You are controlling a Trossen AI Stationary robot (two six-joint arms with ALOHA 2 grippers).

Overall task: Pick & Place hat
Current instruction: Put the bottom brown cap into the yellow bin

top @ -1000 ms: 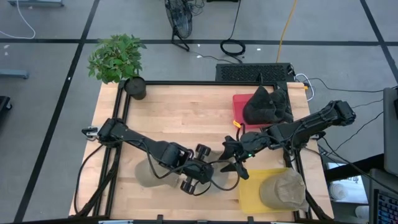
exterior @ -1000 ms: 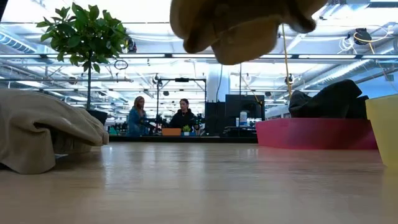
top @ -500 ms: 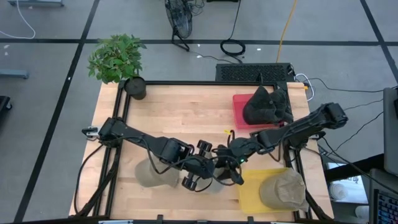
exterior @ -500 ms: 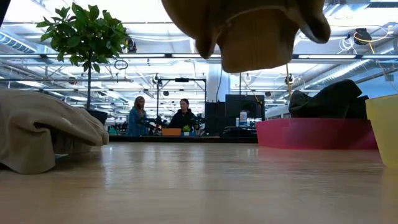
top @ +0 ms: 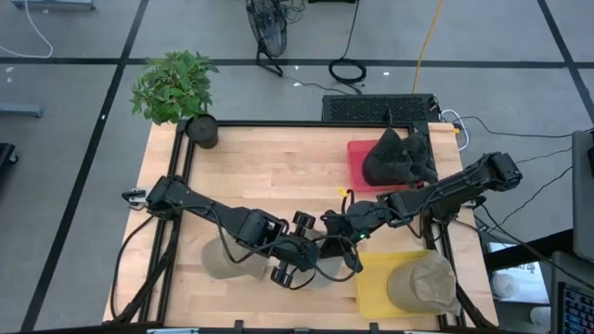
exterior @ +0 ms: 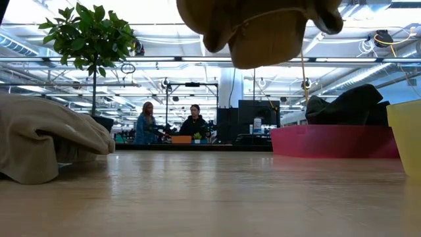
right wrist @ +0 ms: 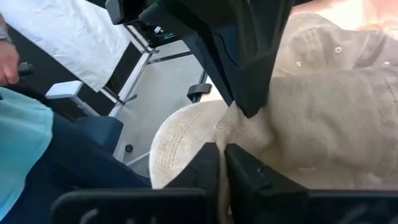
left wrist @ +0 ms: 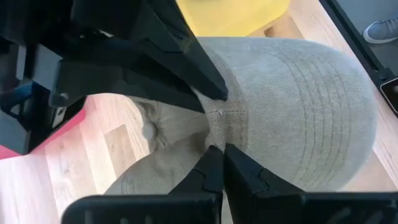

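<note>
wooden table point(top: 278, 167) sits under both arms. tan hat point(left wrist: 298, 124) hangs above it, pinched tight by left gripper point(left wrist: 217, 163) and right gripper point(right wrist: 222, 155), which meet nose to nose. left should let go slowly, so right can carry it to the nearby yellow bin point(top: 371, 288).

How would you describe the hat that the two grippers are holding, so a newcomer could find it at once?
Start at the yellow tray at the table's front right corner; just left of it the two arms meet. The tan hat hangs there, lifted off the wood, pinched by the left gripper and right gripper. The other tan hats lie in the tray or on the table.
</note>
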